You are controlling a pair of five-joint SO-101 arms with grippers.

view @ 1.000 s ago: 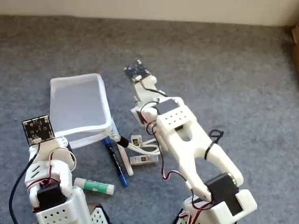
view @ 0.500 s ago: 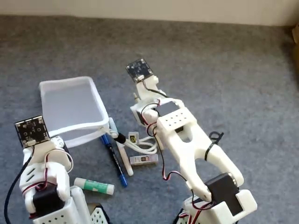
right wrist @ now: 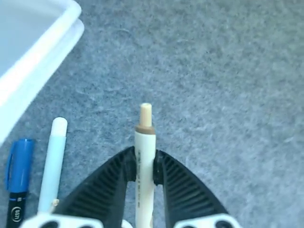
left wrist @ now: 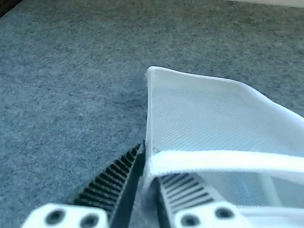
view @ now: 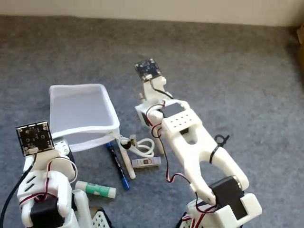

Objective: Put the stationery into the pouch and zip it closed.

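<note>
Pouch (view: pixel 78 109) rim pinched in left pincer (left wrist: pixel 148 166); right pincer (right wrist: pixel 142 161) clamps white pen (right wrist: pixel 144 137) beside pouch, carpet (right wrist: pixel 228 71) ahead.

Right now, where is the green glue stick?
The glue stick lies on the carpet in the high view, beside the left arm's base, one end close to the blue pen.
</note>
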